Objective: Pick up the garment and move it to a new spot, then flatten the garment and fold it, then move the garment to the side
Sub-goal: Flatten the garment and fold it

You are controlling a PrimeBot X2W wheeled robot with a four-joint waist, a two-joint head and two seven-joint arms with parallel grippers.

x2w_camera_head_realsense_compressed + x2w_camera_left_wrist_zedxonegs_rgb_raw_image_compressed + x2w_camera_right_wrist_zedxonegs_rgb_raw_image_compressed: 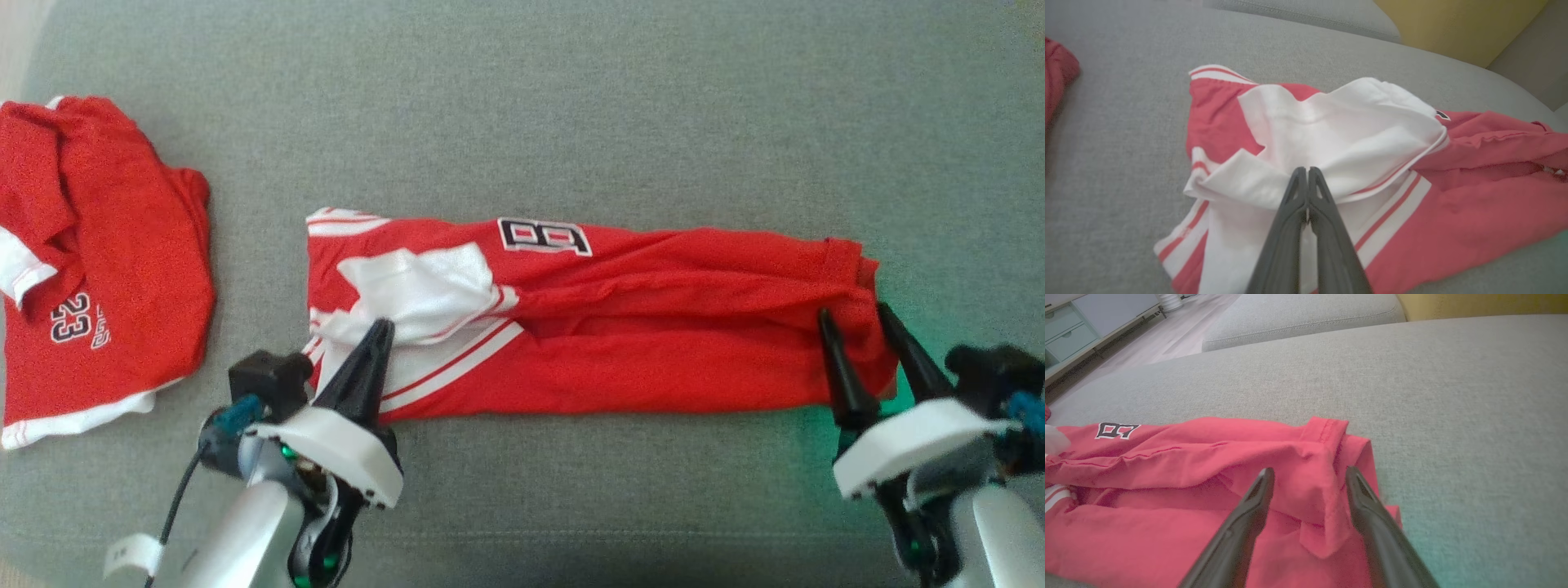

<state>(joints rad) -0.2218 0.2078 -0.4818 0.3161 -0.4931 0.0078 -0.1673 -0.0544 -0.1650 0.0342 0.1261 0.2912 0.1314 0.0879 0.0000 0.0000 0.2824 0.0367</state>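
Folding looks to be the step in hand: on the grey couch (571, 106) the garment (653, 359) lies as a long red band, doubled lengthwise, running from left of centre out to the right. It is mostly flat, with creases along its far half. A second shirt (122, 269), red with a 23 on it, sits loosely folded at the far left, well apart from the band.

At the band's left end a white panel (416, 290) is bunched up over the striped hem, and a number patch (544, 237) shows on the far edge. The right gripper (854, 312) stands at the band's right end with its jaws spread, one finger on each side of a raised fold of red cloth and nothing clamped between them. The left gripper (377, 331) is closed, its tips at the edge of the white panel; whether any cloth is pinched there I cannot tell.

As I judge it, the lengthwise fold is done and a crosswise fold remains, then the move aside. The next move calls for a firm hold on both layers at one end, the bunched white panel smoothed, and that end carried over to meet the other without dragging the band askew
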